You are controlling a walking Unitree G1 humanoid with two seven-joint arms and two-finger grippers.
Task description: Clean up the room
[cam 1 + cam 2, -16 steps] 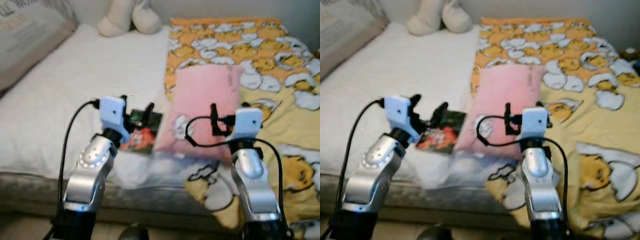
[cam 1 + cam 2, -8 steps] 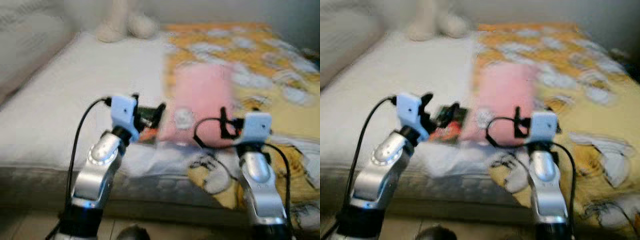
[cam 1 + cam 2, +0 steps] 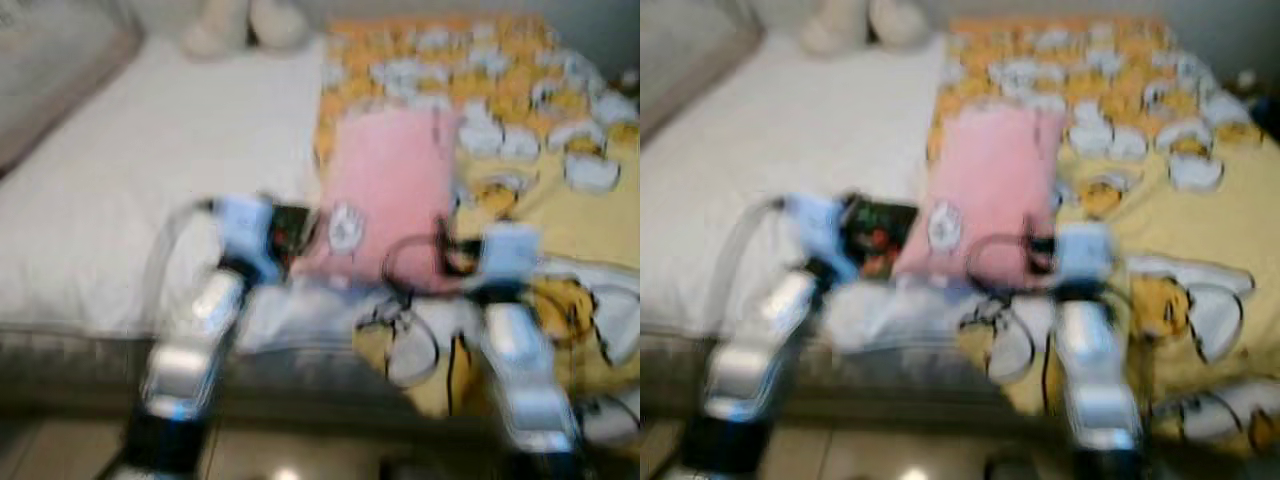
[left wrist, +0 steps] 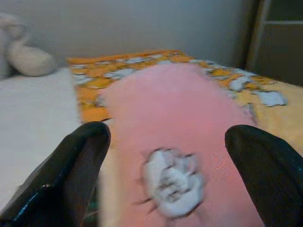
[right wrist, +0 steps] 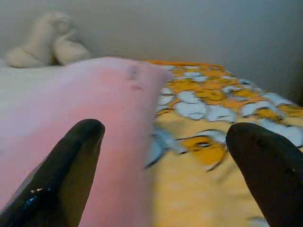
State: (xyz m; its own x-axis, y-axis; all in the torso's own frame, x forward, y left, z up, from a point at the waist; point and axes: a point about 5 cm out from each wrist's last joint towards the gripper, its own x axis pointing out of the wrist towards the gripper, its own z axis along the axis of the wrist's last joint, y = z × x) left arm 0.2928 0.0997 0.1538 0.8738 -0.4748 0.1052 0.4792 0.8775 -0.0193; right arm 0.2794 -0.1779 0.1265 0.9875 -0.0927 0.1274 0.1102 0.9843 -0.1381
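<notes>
The left hand point(image 4: 165, 175) is held with its two black fingers spread wide apart over the front edge of the bed point(image 3: 150, 160), and the soft pink rectangular pillow point(image 3: 385, 200) with a white patch is seen straight between them. The right hand point(image 5: 163, 165) is likewise spread apart, nothing gripped, at the pillow's near right corner where the yellow-orange duck-print blanket point(image 3: 520, 110) begins. A small dark printed book point(image 3: 875, 232) lies on the white sheet just beside the pillow's left edge, close to the left hand. The left half of the bed is open white sheet. A cream plush toy point(image 3: 230, 25) rests at the far edge.
</notes>
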